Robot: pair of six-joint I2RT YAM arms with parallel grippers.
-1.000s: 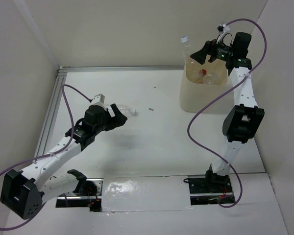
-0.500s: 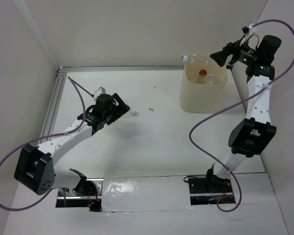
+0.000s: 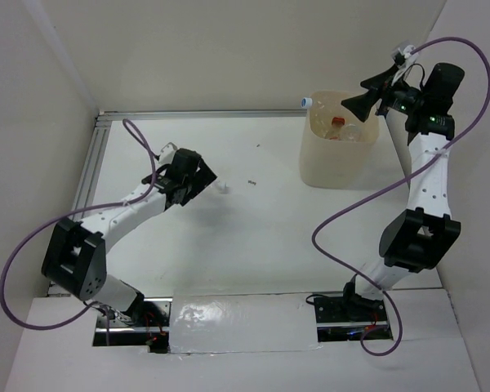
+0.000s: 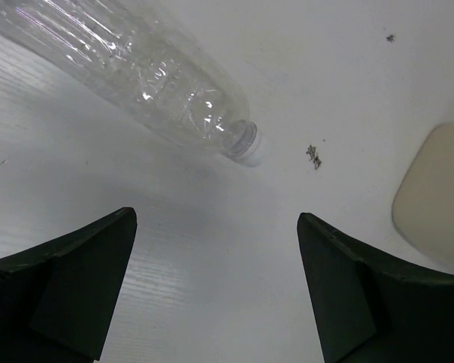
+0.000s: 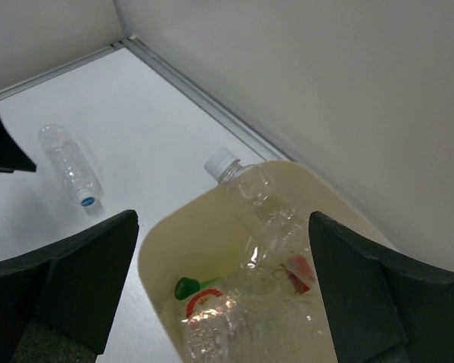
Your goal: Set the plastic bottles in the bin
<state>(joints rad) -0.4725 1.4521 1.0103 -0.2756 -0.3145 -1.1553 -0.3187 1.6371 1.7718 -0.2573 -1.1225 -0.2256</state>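
Observation:
The cream bin stands at the back right. It holds several bottles: in the right wrist view I see a green cap, a red-ringed cap and a red label. A clear bottle leans against the bin's inner wall, its white cap poking over the rim. My right gripper hangs open and empty above the bin. One clear bottle lies on the table. My left gripper is open just short of it, touching nothing.
White walls enclose the table. An aluminium rail runs along the back edge and another down the left side. A small dark speck marks the table. The bin's base corner shows in the left wrist view.
The white-capped bottle dropped further into the bin, and my right gripper drew back to the right. My left gripper moved down and toward the back, over the lying bottle.

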